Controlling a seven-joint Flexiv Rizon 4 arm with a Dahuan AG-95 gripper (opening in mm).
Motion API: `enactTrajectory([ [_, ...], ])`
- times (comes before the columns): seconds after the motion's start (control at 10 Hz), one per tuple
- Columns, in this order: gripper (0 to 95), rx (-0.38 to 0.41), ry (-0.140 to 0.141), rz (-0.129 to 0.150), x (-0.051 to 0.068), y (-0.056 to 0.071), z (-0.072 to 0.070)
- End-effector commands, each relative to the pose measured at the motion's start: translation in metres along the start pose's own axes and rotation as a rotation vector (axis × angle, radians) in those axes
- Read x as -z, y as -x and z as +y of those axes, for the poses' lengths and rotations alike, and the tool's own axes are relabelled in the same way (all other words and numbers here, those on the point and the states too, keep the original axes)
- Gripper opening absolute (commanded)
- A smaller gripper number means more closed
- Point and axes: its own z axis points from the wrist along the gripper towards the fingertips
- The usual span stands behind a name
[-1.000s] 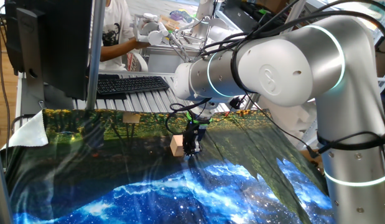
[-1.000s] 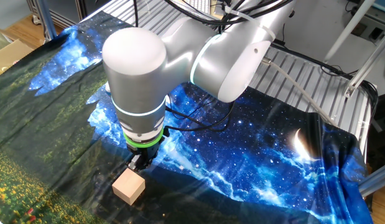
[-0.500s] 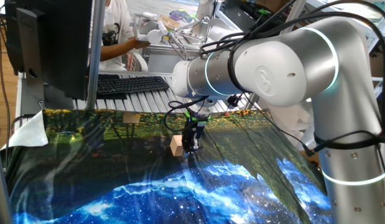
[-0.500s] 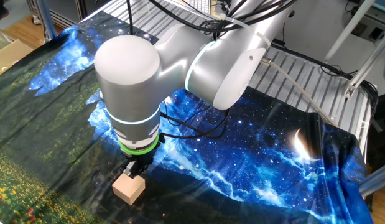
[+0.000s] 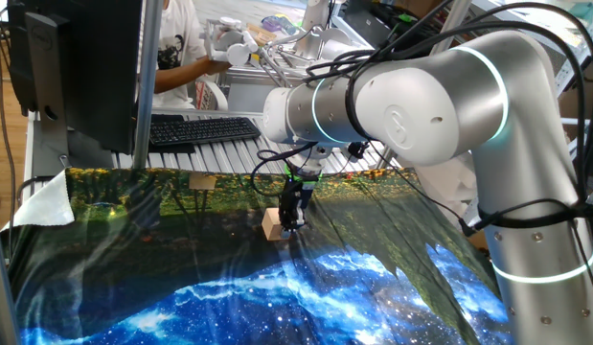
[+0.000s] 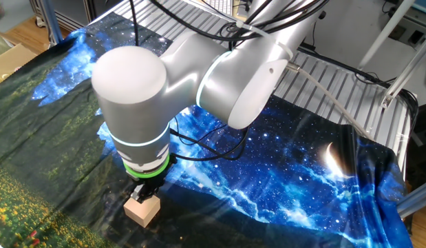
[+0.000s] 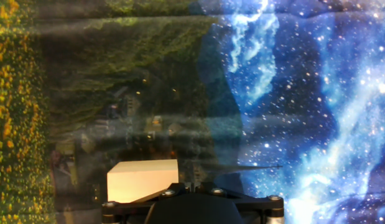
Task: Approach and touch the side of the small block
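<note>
The small block point(image 5: 270, 225) is a pale tan cube on the dark green part of the printed cloth. It also shows in the other fixed view point(image 6: 142, 210) and at the lower left of the hand view point(image 7: 142, 180). My gripper point(image 5: 292, 218) is a narrow black tip pointing down, with its jaws together and nothing held. It stands right against the block's right side; I cannot tell whether it touches. In the other fixed view the gripper point(image 6: 145, 192) sits at the block's far top edge, partly hidden under the arm. The hand view shows the gripper's black body point(image 7: 192, 208).
A flatter tan piece point(image 5: 202, 181) lies at the cloth's far edge. A black keyboard point(image 5: 202, 128) and a monitor point(image 5: 76, 67) stand behind it. A white cloth point(image 5: 47, 203) lies at the left. A metal slatted surface point(image 6: 336, 76) borders the printed cloth.
The arm has shifted left and the gripper has closed the small gap to the block's side. The block has not visibly moved.
</note>
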Motion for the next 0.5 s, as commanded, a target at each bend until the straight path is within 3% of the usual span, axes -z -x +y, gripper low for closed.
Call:
enactTrajectory([
  [0.1, 0.0, 0.003, 0.000, -0.002, 0.0003, 0.0003, 0.0008],
  [0.5, 0.0, 0.015, -0.013, -0.011, -0.0008, -0.0003, -0.0015],
])
